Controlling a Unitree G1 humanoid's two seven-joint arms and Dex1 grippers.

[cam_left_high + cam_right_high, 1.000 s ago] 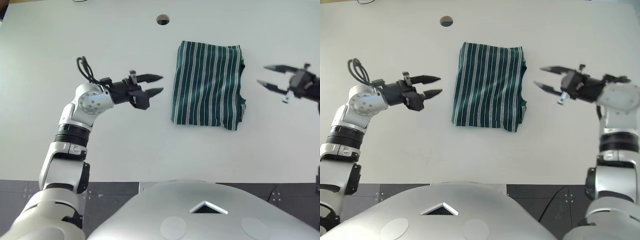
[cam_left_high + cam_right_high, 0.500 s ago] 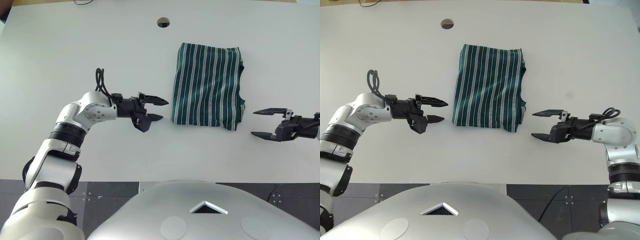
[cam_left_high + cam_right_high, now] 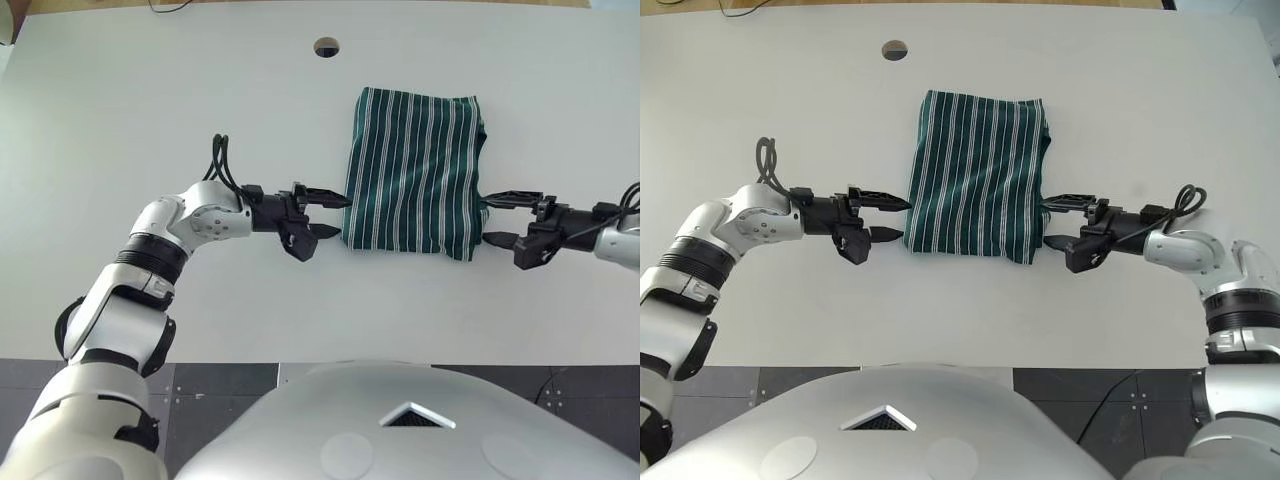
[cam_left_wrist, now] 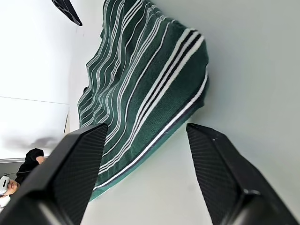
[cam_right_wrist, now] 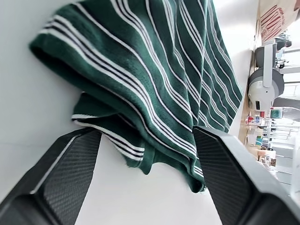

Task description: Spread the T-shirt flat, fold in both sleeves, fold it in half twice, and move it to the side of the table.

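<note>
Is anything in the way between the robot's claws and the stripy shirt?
No, nothing I can see. The left claw and the right claw are both open right at the shirt's near corners on the table.

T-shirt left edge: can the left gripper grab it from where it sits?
Probably yes. The left gripper is open, fingertips right at the near left corner of the T-shirt, nothing between them. The right gripper sits at the opposite edge, out of the way.
</note>
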